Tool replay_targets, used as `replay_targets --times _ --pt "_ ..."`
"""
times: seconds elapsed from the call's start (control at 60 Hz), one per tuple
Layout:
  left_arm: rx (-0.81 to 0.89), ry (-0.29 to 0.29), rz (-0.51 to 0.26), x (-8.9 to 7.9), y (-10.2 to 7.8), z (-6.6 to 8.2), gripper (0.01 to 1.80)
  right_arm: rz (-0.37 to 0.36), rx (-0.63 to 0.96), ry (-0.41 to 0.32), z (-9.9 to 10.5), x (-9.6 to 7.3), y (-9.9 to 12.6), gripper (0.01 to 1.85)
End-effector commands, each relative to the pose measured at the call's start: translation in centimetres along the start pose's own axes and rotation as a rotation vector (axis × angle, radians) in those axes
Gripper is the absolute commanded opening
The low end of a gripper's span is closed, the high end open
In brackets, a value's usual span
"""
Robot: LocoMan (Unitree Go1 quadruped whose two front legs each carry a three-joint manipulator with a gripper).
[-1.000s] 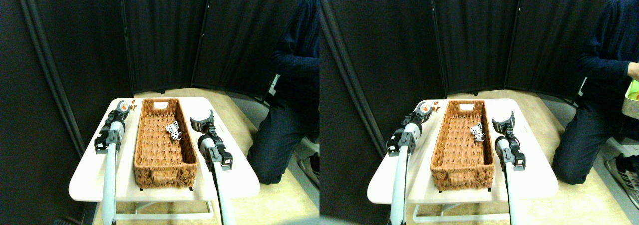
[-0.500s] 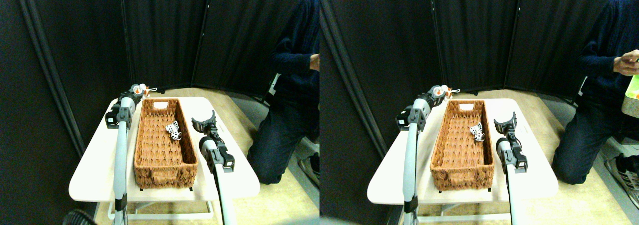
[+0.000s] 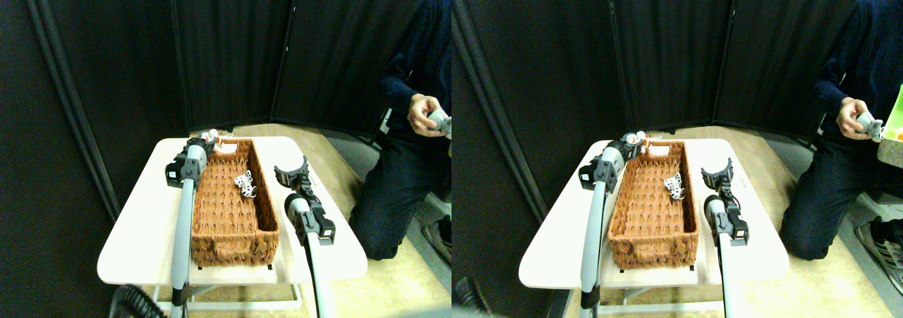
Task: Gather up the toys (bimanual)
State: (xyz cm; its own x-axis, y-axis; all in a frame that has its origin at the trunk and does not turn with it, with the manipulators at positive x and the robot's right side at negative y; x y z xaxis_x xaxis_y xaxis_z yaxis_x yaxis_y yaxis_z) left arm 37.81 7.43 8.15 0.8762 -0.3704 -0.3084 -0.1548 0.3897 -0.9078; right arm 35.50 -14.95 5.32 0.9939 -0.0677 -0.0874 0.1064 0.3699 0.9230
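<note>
On a pale counter (image 3: 127, 240) before dark curtains sits a long brown wicker basket (image 3: 233, 244), running away from the viewer. One toy, a white plush with black spots (image 3: 245, 184), lies inside it against the right wall, about midway along; by the look of things this one is collected. The left hand (image 3: 209, 137) is raised at the basket's far left corner, clenched on a small orange-and-white toy (image 3: 211, 135) that hangs just over the rim there. That toy is not yet released, so the step in hand seems to be the drop into the basket. The right hand (image 3: 291, 171) hovers just beside the basket's right wall, near the spotted toy, with its jaws spread wide and nothing between them. No other toys show on the counter. At the right edge a person in dark clothes holds a small grey thing (image 3: 439, 120) in one hand (image 3: 422, 113); it may be another toy to be set out, but it is too small to tell. Judged from this, one toy is done, a second is nearly in, and more may come.
</note>
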Motion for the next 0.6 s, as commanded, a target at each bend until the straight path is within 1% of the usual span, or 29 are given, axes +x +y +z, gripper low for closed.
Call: replay_targets --times 0.017,0.05,0.1,0.133,0.15,0.2,0.233,0.25,0.317,0.333,0.367,0.4,0.433,0.483,0.533,0.6 --pt "0.001 0.034 -0.043 -0.05 -0.53 -0.21 0.02 0.052 0.002 -0.023 0.39 -0.03 0.87 0.64" --pt "0.004 0.051 -0.044 -0.08 -0.45 -0.15 0.12 0.051 0.003 -0.024 0.36 -0.04 0.88 0.61" --pt "-0.02 0.04 -0.036 -0.26 -0.36 -0.1 0.23 0.052 0.003 -0.022 0.34 -0.05 0.88 0.61" --pt "-0.024 0.039 -0.034 -0.29 -0.34 -0.07 0.26 0.052 0.004 -0.021 0.33 -0.05 0.89 0.61" --pt "-0.038 0.043 -0.027 -0.37 -0.27 0.05 0.34 0.051 0.001 -0.018 0.32 -0.03 0.9 0.64" --pt "-0.05 0.052 -0.023 -0.43 -0.23 0.11 0.38 0.049 0.002 -0.017 0.3 -0.04 0.92 0.69" --pt "-0.056 0.058 -0.016 -0.55 -0.26 0.2 0.46 0.047 -0.004 -0.02 0.28 0.01 0.9 0.73" --pt "-0.056 0.058 -0.016 -0.55 -0.26 0.2 0.46 0.047 -0.004 -0.02 0.28 0.01 0.9 0.73" --pt "-0.072 0.067 -0.006 -0.64 -0.3 0.38 0.61 0.048 0.006 -0.015 0.21 0.08 0.93 0.74" --pt "-0.072 0.067 -0.006 -0.64 -0.3 0.38 0.61 0.048 0.006 -0.015 0.21 0.08 0.93 0.74" --pt "-0.074 0.077 -0.002 -0.65 -0.32 0.46 0.69 0.049 0.002 -0.013 0.2 0.12 0.94 0.73" --pt "-0.076 0.073 0.002 -0.66 -0.32 0.5 0.76 0.047 0.006 -0.01 0.17 0.13 0.97 0.72" --pt "-0.077 0.072 0.003 -0.66 -0.32 0.51 0.78 0.046 0.005 -0.01 0.17 0.14 0.97 0.72" --pt "-0.087 0.069 0.006 -0.67 -0.3 0.56 0.8 0.045 0.005 -0.013 0.15 0.2 0.97 0.65" --pt "-0.078 0.066 0.006 -0.68 -0.33 0.61 0.81 0.045 0.004 -0.013 0.17 0.2 0.98 0.66" --pt "-0.074 0.056 -0.011 -0.7 -0.37 0.65 0.73 0.048 0.004 -0.01 0.19 0.22 0.96 0.71"
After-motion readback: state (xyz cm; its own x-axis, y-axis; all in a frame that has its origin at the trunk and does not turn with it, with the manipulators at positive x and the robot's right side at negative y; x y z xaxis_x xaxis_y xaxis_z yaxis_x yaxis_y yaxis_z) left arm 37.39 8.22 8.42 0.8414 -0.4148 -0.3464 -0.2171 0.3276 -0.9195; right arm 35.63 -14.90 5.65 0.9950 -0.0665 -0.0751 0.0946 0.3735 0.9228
